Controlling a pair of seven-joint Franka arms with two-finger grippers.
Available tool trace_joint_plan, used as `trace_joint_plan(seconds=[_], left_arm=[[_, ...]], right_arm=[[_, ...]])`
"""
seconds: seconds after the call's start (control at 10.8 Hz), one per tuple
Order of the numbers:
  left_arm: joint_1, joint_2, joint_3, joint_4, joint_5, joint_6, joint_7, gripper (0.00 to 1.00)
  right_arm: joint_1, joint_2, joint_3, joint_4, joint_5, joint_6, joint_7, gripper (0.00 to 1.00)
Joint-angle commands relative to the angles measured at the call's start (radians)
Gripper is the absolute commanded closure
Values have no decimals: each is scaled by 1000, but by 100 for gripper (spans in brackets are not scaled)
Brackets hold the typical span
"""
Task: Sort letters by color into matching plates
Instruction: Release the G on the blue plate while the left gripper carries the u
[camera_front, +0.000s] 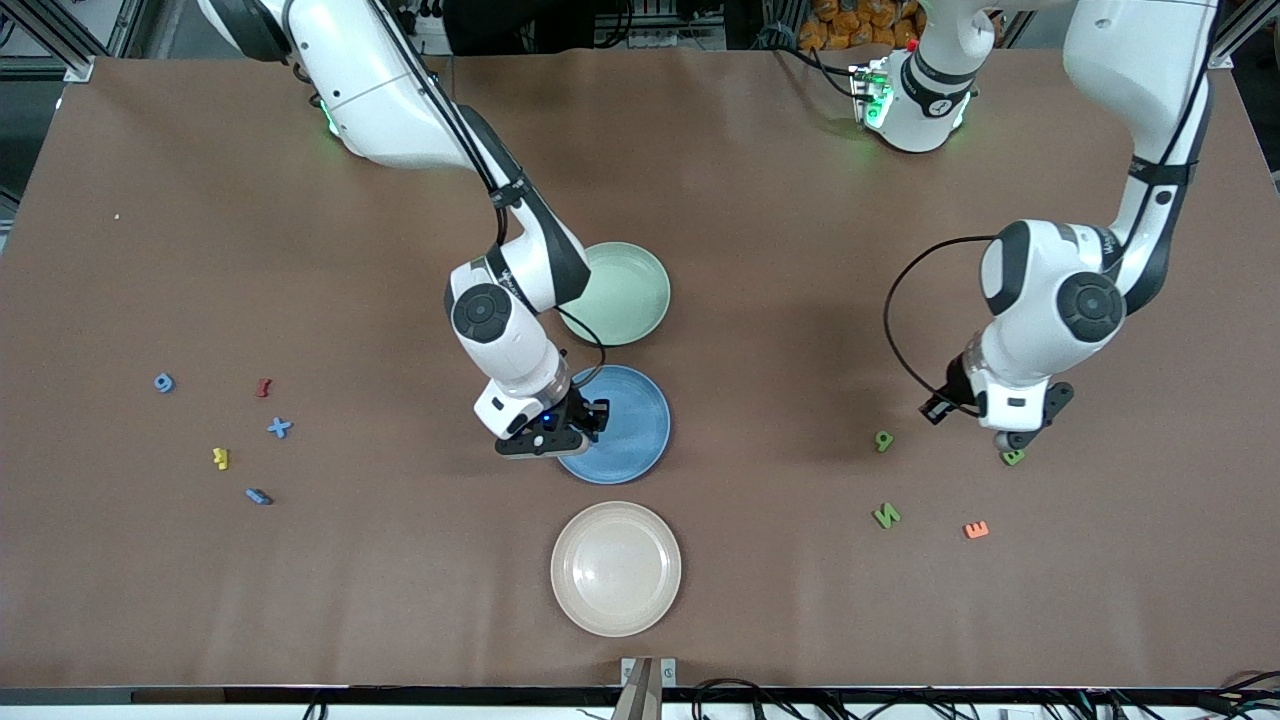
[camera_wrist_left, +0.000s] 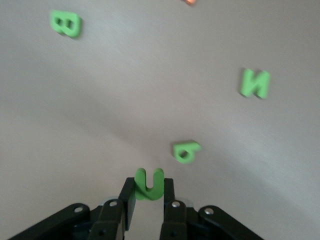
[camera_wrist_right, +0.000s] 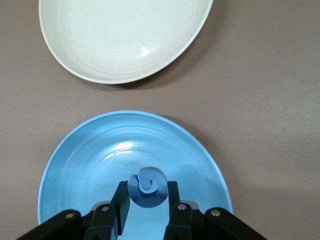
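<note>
My right gripper is shut on a blue curled letter and holds it low over the blue plate, which also shows in the right wrist view. My left gripper is shut on a green U-shaped letter, up over the table beside a green B. The pale green plate lies farther from the front camera than the blue plate. The beige plate lies nearer. Both look empty.
At the left arm's end lie a green 9, a green N and an orange E. At the right arm's end lie a blue 9, a red letter, a blue X, a yellow letter and a blue letter.
</note>
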Motion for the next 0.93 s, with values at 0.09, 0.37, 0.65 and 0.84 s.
trace_joint_plan(seconds=[0.09, 0.37, 0.65, 0.84], left_arm=[[-148, 33, 2, 60, -11, -39, -155, 100], [-289, 42, 4, 64, -11, -39, -297, 100], [-428, 83, 2, 79, -11, -39, -432, 100], [-531, 161, 2, 148, -11, -39, -523, 100]], right_arm=[[4, 15, 9, 8, 4, -1, 9, 0], [-42, -29, 8, -30, -97, -48, 4, 0], [-164, -94, 8, -87, -139, -117, -1, 0], [-266, -138, 9, -128, -141, -133, -49, 0]])
